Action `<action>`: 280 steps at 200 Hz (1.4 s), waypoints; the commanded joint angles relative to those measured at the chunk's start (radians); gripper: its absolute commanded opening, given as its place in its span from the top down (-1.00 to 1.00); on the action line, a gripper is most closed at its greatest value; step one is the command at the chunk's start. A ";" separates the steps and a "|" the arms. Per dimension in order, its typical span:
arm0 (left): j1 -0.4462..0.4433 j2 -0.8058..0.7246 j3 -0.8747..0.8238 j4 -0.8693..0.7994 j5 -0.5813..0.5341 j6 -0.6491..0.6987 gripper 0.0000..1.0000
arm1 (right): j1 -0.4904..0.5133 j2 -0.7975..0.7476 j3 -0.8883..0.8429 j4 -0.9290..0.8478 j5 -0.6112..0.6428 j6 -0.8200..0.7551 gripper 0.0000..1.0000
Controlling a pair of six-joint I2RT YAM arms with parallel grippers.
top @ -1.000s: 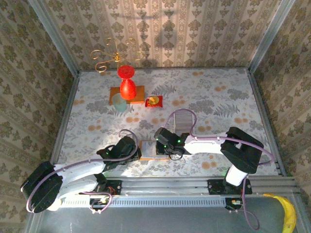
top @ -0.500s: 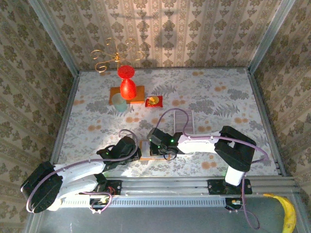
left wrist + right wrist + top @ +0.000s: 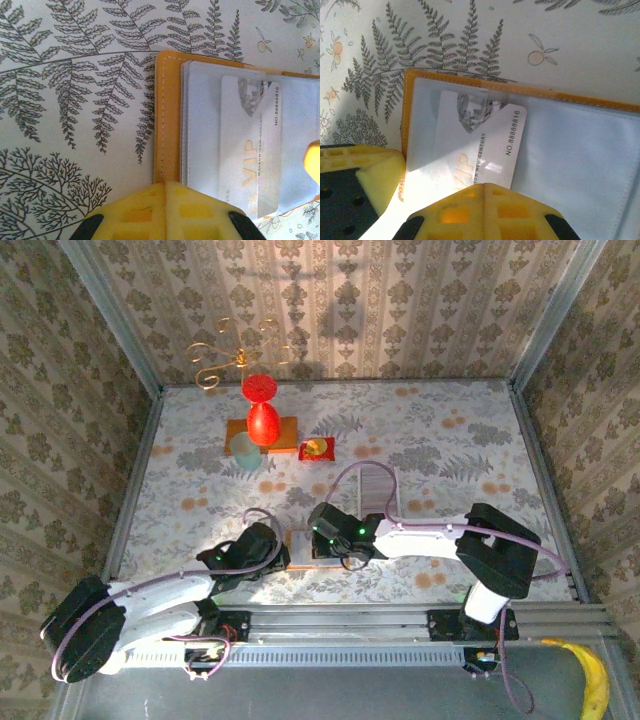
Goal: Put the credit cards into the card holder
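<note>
Yellow-padded left gripper (image 3: pixel 165 200) has its jaws together on the 9 o'clock edge of the open orange leather card holder (image 3: pixel 167 115). The right gripper (image 3: pixel 484 195), jaws also together, meets the near end of the white plastic VIP card (image 3: pixel 480 142). The card lies partly under a clear sleeve, angled toward 1 o'clock. It is likely light, stiff and slick, so pinch its bare short end and slide it flat into the clear sleeve.

VIP card (image 3: pixel 481 142) on open orange holder (image 3: pixel 530 93)
</note>
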State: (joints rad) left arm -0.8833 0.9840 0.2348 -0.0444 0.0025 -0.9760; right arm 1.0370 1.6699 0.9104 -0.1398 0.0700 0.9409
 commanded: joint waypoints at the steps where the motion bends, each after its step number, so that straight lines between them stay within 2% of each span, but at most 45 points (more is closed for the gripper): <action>1: -0.008 -0.008 -0.023 -0.040 -0.021 -0.017 0.86 | 0.003 -0.006 -0.016 -0.046 0.072 -0.007 1.00; 113: -0.013 -0.007 -0.034 -0.032 -0.022 -0.026 0.90 | 0.013 0.108 0.032 0.012 -0.019 0.008 1.00; 197: -0.016 -0.005 -0.032 -0.022 -0.025 -0.024 0.89 | 0.023 0.101 0.074 0.012 -0.017 -0.028 0.98; 249: -0.016 -0.003 -0.031 -0.030 -0.031 -0.021 0.89 | 0.023 0.033 0.054 -0.061 0.054 -0.046 0.84; 280: -0.016 -0.001 -0.035 -0.028 -0.036 -0.023 0.89 | 0.022 -0.053 0.004 -0.105 0.101 -0.033 0.65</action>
State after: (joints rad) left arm -0.8906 0.9794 0.2272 -0.0357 -0.0086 -0.9951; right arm 1.0546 1.7027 0.9485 -0.1776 0.0990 0.9115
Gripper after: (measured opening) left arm 0.057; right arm 0.150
